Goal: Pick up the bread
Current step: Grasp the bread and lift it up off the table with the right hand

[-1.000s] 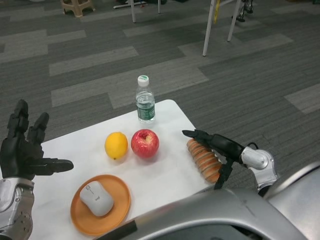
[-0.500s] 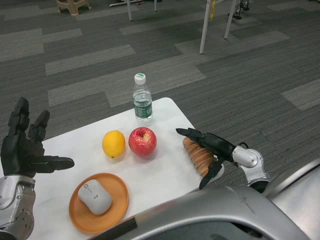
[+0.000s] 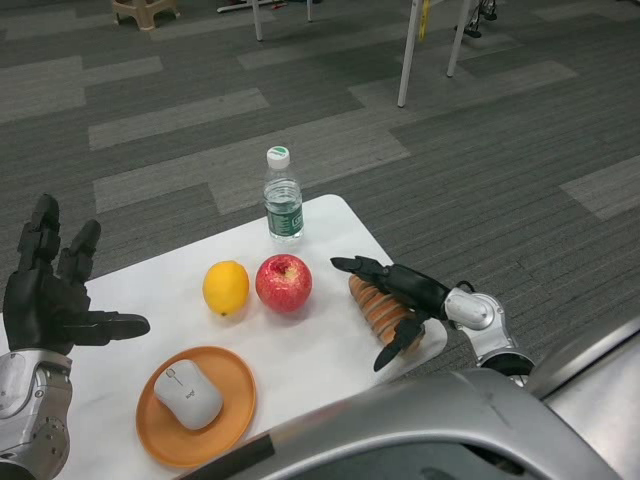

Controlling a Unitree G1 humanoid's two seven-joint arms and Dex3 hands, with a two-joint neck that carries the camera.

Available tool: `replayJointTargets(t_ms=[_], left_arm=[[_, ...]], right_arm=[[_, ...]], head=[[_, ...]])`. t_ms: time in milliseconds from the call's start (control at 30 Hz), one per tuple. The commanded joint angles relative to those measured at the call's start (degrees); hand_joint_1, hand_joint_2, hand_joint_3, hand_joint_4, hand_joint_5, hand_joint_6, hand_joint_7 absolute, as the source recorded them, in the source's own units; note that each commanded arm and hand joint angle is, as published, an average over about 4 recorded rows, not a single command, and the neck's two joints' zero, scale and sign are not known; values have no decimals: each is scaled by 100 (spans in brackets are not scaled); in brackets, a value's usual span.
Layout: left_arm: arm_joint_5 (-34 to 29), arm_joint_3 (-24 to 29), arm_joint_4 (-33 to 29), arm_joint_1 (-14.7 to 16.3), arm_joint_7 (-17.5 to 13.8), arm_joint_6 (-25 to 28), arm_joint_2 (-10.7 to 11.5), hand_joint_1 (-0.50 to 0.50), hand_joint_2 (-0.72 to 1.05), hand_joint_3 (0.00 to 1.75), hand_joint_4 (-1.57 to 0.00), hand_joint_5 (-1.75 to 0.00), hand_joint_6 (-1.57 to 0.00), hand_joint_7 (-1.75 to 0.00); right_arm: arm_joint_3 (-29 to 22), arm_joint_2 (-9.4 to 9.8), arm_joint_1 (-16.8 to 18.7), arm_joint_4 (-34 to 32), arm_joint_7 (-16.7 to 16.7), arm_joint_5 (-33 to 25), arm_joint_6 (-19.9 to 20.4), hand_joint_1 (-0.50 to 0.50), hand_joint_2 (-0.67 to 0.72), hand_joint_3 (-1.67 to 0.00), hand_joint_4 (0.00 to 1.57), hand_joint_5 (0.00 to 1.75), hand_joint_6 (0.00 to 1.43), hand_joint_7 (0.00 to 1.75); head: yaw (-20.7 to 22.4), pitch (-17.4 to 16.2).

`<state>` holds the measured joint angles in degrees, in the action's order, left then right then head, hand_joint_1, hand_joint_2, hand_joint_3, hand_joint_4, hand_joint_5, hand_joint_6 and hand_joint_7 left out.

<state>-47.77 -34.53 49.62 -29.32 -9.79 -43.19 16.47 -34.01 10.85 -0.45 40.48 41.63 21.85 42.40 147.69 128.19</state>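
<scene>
The bread, a long ridged golden-brown loaf, lies on the white table near its right edge. My right hand reaches over it from the right, fingers spread along its far side and thumb down at its near end; a firm grip does not show. The loaf is partly hidden by the hand. My left hand is raised at the far left, fingers apart, holding nothing.
A red apple and a yellow lemon sit just left of the bread. A water bottle stands at the far edge. An orange plate with a white computer mouse lies front left. Carpeted floor surrounds the table.
My right hand has moved left along the bread, and the loaf has shifted left with it. The camera has also tilted slightly. My left hand has stayed put.
</scene>
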Motion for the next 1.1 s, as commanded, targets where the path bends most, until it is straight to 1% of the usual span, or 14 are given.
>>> replayJointTargets(t_ms=[33, 67, 200, 267, 333, 400, 500, 600, 700, 767, 900, 967, 1000, 1100], left_arm=[[40, -6, 30, -39, 8, -67, 19, 50, -19, 9, 0, -41, 0, 0], [40, -6, 30, -36, 8, -67, 21, 50, -19, 9, 0, -41, 0, 0], [40, -13, 24, -30, 6, -67, 21, 50, -19, 9, 0, -41, 0, 0], [40, -17, 21, -30, 6, -67, 17, 50, -19, 9, 0, -41, 0, 0], [40, -15, 17, -25, 10, -71, 19, 50, -19, 7, 0, -41, 0, 0], [40, -10, 10, -19, 12, -76, 21, 50, -19, 7, 0, -41, 0, 0], [40, -4, 8, -15, 6, -76, 15, 50, -19, 9, 0, -41, 0, 0], [40, -2, 13, -19, 8, -76, 15, 50, -19, 9, 0, -41, 0, 0], [40, -2, 17, -21, 8, -76, 10, 50, -19, 4, 0, -41, 0, 0], [40, -2, 21, -21, 12, -76, 6, 50, -19, 0, 0, -41, 0, 0], [42, -2, 28, -21, 12, -76, 6, 50, -19, 9, 0, -41, 0, 0], [46, -2, 30, -23, 10, -76, 6, 50, -19, 7, 0, -41, 0, 0], [48, -2, 30, -25, 8, -76, 6, 50, -19, 4, 0, -41, 0, 0], [48, -2, 28, -28, 10, -76, 6, 50, -19, 7, 0, -41, 0, 0]], right_arm=[[206, -122, 50, 131, 131, 144, -105, -15, -49, -16, 0, 19, 0, 7], [228, -129, 52, 129, 131, 144, -103, -14, -51, -16, 0, 19, 0, 7], [311, -157, 48, 126, 127, 138, -101, -12, -54, -24, 0, 39, 0, 12], [355, -160, 41, 126, 113, 135, -101, -12, -54, -24, 0, 44, 0, 14], [386, -160, 23, 131, 85, 135, -101, -12, -57, -28, 0, 53, 0, 21], [395, -162, 6, 135, 61, 135, -101, -12, -60, -32, 0, 58, 0, 30], [399, -168, -14, 129, 28, 135, -101, -12, -60, -32, 0, 58, 0, 37], [397, -171, -31, 126, 1, 122, -101, -12, -60, -32, 0, 65, 0, 42], [399, -171, -51, 126, -54, 91, -101, -12, -60, -38, 0, 68, 0, 42], [404, -171, -73, 126, -84, 83, -101, -10, -60, -40, 0, 68, 0, 42], [415, -171, -111, 129, -135, 83, -101, -12, -60, -40, 0, 68, 0, 42], [426, -171, -128, 140, -144, 85, -103, -12, -60, -44, 0, 68, 0, 42], [430, -171, -135, 148, -142, 87, -105, -12, -60, -44, 0, 68, 0, 42], [441, -168, -146, 168, -137, 100, -109, -12, -60, -42, 0, 68, 1, 42]], head=[[9, -9], [13, -14], [46, -27], [62, -32], [66, -31], [65, -31], [114, -55], [113, -75], [114, -90], [116, -96], [115, -105], [115, -105], [121, -120], [125, -149]])
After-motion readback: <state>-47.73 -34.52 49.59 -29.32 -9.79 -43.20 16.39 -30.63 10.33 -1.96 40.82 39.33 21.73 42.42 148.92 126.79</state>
